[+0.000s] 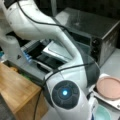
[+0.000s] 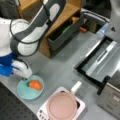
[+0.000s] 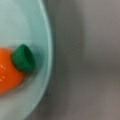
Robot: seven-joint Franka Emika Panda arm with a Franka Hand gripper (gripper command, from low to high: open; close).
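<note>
Wrist view | one carrot (image 3: 10,72) | one bowl (image 3: 47,50) | fingers' state unclear

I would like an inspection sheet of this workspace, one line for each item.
Surface: grey table, partly bare.
Job's things: orange toy carrot with green top lying in the teal bowl.
Clutter: pink pan on a white base; wooden box; grey bin holding items.
Grippers: gripper at the bowl's edge by the carrot; fingers not visible.
Cables: black cable running along the arm.
Surroundings: toaster oven with its door open.
</note>
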